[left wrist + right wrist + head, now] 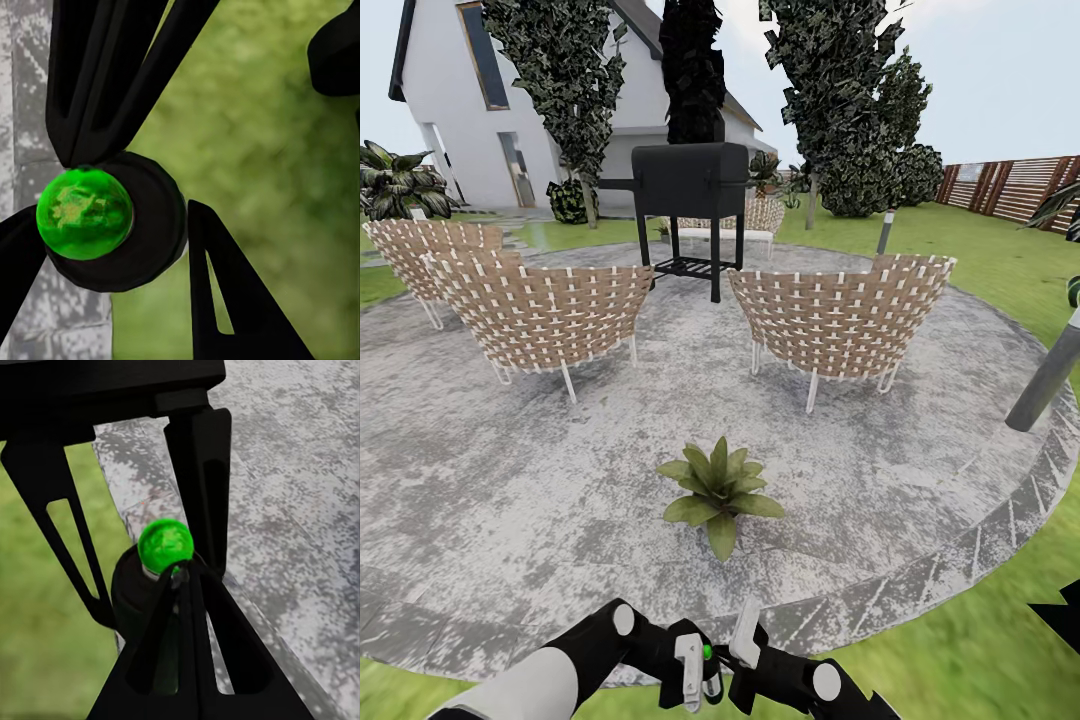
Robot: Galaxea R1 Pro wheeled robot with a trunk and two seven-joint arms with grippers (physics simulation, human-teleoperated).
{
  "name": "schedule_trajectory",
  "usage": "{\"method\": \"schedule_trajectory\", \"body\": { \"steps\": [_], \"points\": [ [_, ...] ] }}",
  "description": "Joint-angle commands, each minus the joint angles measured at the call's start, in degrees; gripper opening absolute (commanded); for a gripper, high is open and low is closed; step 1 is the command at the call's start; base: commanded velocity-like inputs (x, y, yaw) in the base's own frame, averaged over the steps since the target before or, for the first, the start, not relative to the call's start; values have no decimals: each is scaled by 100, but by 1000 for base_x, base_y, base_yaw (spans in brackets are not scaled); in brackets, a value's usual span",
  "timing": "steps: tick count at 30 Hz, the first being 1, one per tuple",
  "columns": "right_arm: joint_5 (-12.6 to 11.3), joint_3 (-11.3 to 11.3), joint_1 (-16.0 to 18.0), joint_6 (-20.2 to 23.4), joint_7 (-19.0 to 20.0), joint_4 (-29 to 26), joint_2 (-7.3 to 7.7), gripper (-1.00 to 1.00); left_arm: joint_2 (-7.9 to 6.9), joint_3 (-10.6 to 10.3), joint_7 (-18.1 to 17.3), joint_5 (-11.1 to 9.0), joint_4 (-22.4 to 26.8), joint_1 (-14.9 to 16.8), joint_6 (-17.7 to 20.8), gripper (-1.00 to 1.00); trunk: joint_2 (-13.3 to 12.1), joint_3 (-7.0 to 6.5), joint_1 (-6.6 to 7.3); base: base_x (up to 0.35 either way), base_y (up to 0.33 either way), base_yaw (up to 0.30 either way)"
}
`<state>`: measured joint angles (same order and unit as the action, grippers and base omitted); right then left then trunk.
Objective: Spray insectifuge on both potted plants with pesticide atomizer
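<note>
Green-leaved, the potted plant (718, 490) sits on the paved patio (510, 500) straight ahead of both end effectors, about equally near each, while the left end effector (695, 672) and right end effector (732, 655) appear to close together around the green-capped atomizer (707, 652).

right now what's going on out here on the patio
The robot stands at the edge of the round paved patio, both arms drawn in front of it. Its left gripper and right gripper meet around a small dark atomizer with a green ball top; which one actually grips it is unclear. One potted plant sits just ahead, with wicker chairs and a black grill behind.
</note>
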<state>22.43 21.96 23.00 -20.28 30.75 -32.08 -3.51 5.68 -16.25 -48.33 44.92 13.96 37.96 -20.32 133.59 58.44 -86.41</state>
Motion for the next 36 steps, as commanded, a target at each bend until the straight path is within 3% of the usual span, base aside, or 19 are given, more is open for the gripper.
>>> {"method": "schedule_trajectory", "body": {
  "steps": [1, 9, 18, 21, 22, 26, 31, 33, 36],
  "points": [
    [60, -7, 3, -37, -7, 0, -1, -100, -3, 35, -10, 52, 4, 1, -23, -100, 2, 5, 1, 0, 0, 0],
    [60, -7, 3, -37, -7, 0, -1, -100, -206, 43, -10, 86, -9, -47, -16, -100, 2, 5, 1, 0, 0, 0],
    [60, -7, 3, -37, -7, 2, -1, -100, -799, 31, -10, 109, -46, -70, -16, -100, 2, 5, 1, 0, 0, 0],
    [60, -7, 3, -37, -7, 1, -1, -100, -1087, 40, -7, 77, -76, -75, -25, -100, 2, 5, 1, 0, 0, 0],
    [60, -10, 3, -37, -7, 1, -1, 100, -1183, 41, -4, 73, -86, -77, -29, -100, 2, 5, 1, 0, 0, 0],
    [60, -16, 3, -37, -14, 4, -1, 100, -1549, 43, -1, 60, -101, -78, -35, -100, 2, 5, 1, 0, 0, 0],
    [64, -50, 3, -40, -176, 32, 11, 100, -1743, 116, 106, -11, -104, -78, -27, -100, 2, 5, 1, 0, 0, 0],
    [59, -64, 3, -34, -585, 61, 37, 100, -1757, 280, 279, -209, -106, -78, -23, -100, 2, 5, 1, 0, 0, 0],
    [36, -79, 3, -29, -1629, 383, 61, 100, -1762, 495, 646, -566, -112, -78, -2, -100, 2, 5, 1, 0, 0, 0]
  ]
}}
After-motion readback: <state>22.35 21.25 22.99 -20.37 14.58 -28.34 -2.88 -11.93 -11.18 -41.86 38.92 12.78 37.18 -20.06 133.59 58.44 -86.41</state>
